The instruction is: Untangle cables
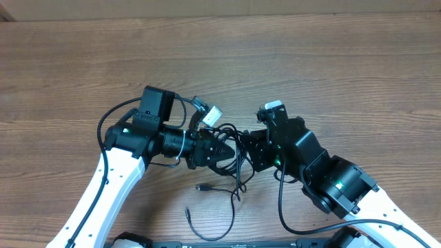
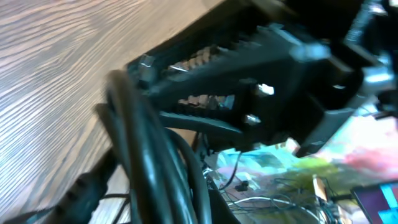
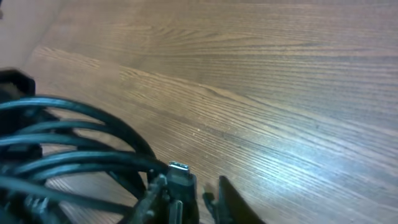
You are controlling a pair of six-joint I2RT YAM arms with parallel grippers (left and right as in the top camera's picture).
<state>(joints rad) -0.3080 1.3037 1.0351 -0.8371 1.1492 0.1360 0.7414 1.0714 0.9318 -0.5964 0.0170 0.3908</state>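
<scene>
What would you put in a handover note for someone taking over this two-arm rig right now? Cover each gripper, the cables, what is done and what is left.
Grippers: the left gripper is at the bunch from the left; it is shut. The right gripper faces it from the right, with a plug at its fingertips; its grip is unclear.
Things: the cables are bunched between the two grippers above the table. One tail loops toward the near edge.
Done: nothing is separated yet.
Left: draw the cords apart and lay each out alone.
</scene>
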